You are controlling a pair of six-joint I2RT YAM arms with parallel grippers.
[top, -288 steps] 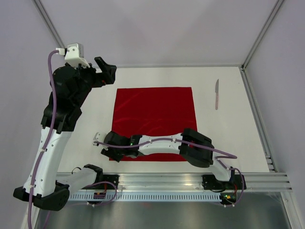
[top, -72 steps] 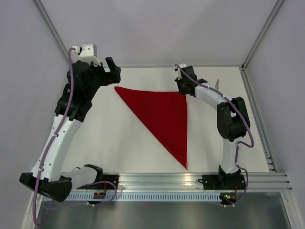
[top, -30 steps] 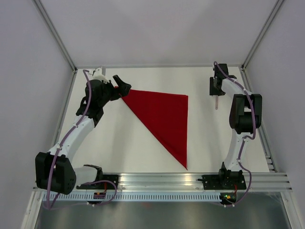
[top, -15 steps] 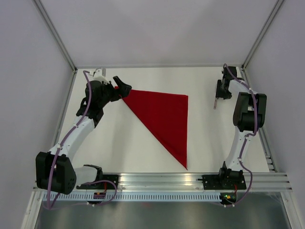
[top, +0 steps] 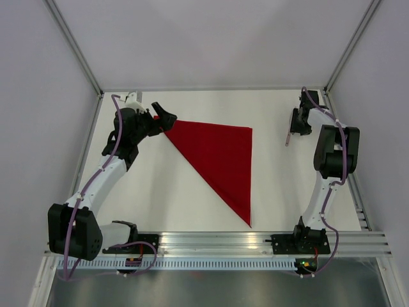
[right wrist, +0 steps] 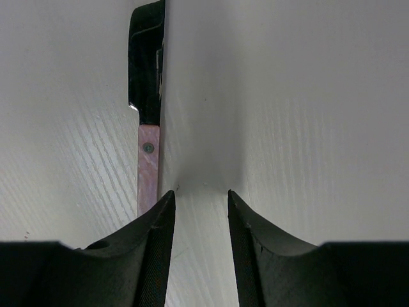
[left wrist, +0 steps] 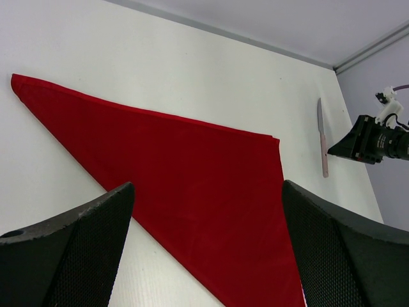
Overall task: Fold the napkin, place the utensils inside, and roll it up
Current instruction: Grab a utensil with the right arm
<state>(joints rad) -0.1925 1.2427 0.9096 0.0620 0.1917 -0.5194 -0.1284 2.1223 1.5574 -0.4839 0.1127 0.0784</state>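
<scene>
my right gripper [right wrist: 199, 195] stands low over the white table [right wrist: 307, 96] with its jaws part way apart and nothing between them, only bare table showing in the gap. just beside one of my fingers [right wrist: 150, 233] lies the knife [right wrist: 148, 150], dark blade pointing away from me and pale pink handle running back to that fingertip; whether the finger touches the handle i cannot tell. the knife sits outside the jaws, not between them. this arm is stretched up to the far right corner of the table. my left gripper [left wrist: 208, 185] is spread as wide as it goes and holds nothing, hanging high above the table. the napkin lies flat on the table, folded into a red triangle: one long edge runs along the far side from my left gripper toward the right, a second edge comes straight down toward my bases, and the slanted edge joins the two. the knife is well apart from it, off to its right.
</scene>
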